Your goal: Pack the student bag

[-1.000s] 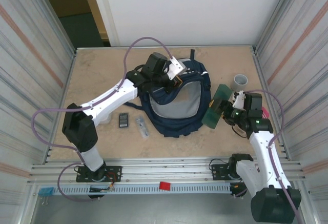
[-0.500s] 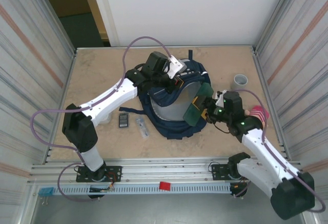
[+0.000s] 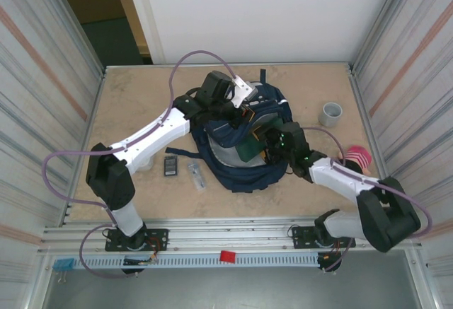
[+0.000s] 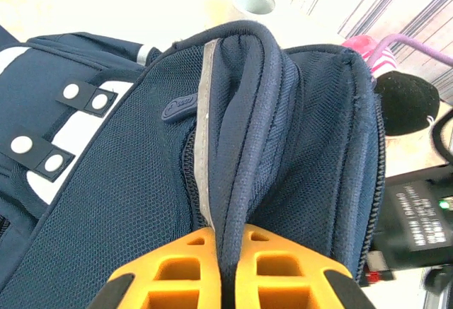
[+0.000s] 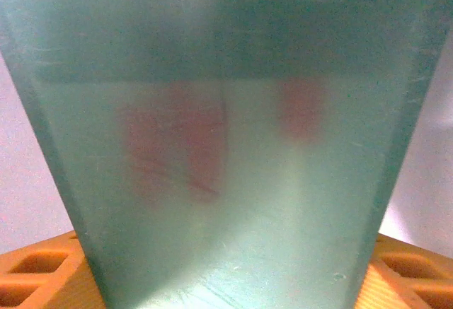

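The student bag (image 3: pixel 228 169), navy with white patches, lies mid-table with its mouth held up. My left gripper (image 3: pixel 244 113) is shut on the rim of the opening; in the left wrist view its orange fingers (image 4: pixel 177 273) pinch the padded navy edge (image 4: pixel 237 146). My right gripper (image 3: pixel 272 144) is shut on a flat green pencil case (image 3: pixel 250 145), which stands at the bag's mouth, over the pale grey lining. The translucent green case (image 5: pixel 226 146) spans the right wrist view, with an orange fingertip (image 5: pixel 35 277) at each lower corner.
A grey cup (image 3: pixel 330 114) stands at the right rear, and a pink striped item (image 3: pixel 358 158) lies by the right wall. A small black device (image 3: pixel 170 166) and a clear item (image 3: pixel 196 175) lie left of the bag. Metal walls close in both sides.
My right arm has swung left, carrying the green case from beside the bag's right side to its open mouth. The left gripper has kept its hold on the rim.
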### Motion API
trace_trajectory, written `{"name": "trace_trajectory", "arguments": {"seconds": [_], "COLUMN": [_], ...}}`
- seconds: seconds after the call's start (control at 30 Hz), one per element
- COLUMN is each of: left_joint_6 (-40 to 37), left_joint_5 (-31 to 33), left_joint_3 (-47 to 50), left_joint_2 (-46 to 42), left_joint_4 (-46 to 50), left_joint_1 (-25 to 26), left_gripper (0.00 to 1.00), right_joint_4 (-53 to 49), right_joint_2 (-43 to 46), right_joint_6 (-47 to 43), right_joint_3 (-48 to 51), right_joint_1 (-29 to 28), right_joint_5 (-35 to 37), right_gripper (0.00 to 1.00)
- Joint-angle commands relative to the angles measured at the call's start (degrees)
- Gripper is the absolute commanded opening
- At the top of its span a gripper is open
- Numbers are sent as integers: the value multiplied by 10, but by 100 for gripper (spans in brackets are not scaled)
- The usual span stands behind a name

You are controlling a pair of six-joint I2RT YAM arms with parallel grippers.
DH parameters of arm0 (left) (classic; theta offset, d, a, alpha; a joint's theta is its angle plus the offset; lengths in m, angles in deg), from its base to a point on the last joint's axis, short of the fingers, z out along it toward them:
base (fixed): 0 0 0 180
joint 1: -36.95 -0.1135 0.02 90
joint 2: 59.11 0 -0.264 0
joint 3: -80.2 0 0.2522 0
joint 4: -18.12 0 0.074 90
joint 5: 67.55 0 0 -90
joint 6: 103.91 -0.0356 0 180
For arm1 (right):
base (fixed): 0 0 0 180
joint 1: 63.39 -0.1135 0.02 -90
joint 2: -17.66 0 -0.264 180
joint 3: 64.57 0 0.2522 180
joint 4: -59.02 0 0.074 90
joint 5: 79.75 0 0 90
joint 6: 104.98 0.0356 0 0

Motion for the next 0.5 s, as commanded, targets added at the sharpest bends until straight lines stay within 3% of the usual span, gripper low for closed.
{"name": "trace_trajectory", "arguments": {"seconds": [0.0, 0.2, 0.37, 0.47], "left_joint_6": [13, 6, 3, 2], "left_joint_5": [-42, -40, -38, -33], "left_joint_3": [-38, -34, -18, -6], "left_joint_2": [-49, -52, -61, -67], "left_joint_4": [-81, -81, -84, -90], "left_joint_1": [1, -3, -12, -15], "left_gripper": [0, 0, 0, 0], "right_joint_4": [48, 102, 58, 29], "right_joint_2": [-38, -90, -44, -4], "right_joint_6": [24, 22, 5, 2], "right_joint_3": [-38, -36, 2, 31], "right_joint_1": [4, 19, 6, -12], "right_joint_5": [36, 12, 12, 25], "right_gripper": [59, 82, 83, 76]}}
